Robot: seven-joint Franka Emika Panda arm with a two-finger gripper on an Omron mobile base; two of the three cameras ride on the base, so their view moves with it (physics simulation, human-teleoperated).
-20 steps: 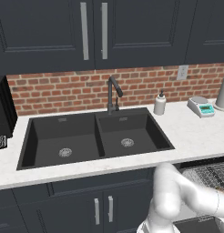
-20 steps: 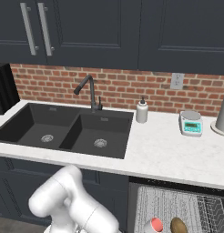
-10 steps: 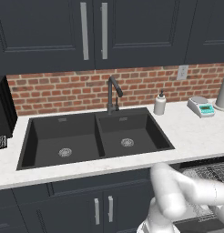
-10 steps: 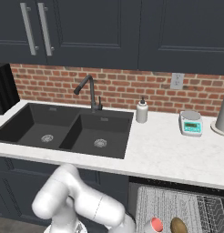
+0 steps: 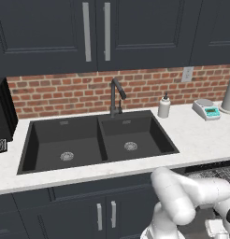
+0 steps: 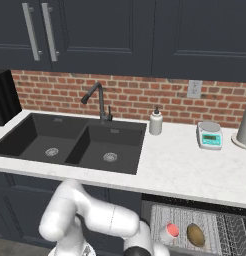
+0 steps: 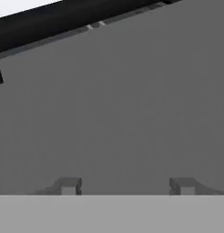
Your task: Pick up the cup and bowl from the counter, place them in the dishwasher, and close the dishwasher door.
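My two small dark finger tips [image 7: 125, 185] stand apart with nothing between them, facing a flat grey surface at close range; I judge it to be the flat dark charcoal dishwasher door, though I cannot tell whether I touch it.

The small pale cup with the red-orange inside [image 6: 171, 230] and the small dark-brown bowl [image 6: 195, 235] already lie side by side on the silver-grey wire rack [image 6: 187, 220] of the dark charcoal dishwasher, just under the front edge of the white marbled stone worktop [image 6: 180, 167], toward its right end. So only the door remains.

The door should be a stiff, fairly heavy hinged panel, smooth and a bit slippery. I would not pinch it; I would push from under its free edge, near the middle, so it swings up evenly. The cup and bowl are light and could rattle if it slams (better to go gently).

On the worktop stand a white pump bottle [image 6: 155, 122] by the right edge of the black double sink [image 6: 70, 142], a small teal-faced scale [image 6: 210, 135] and a tall grey tapered vessel [image 6: 245, 125] toward the back right corner, all well apart from my work. What stands in the way is the rack: if it still sticks out, the door would meet it.
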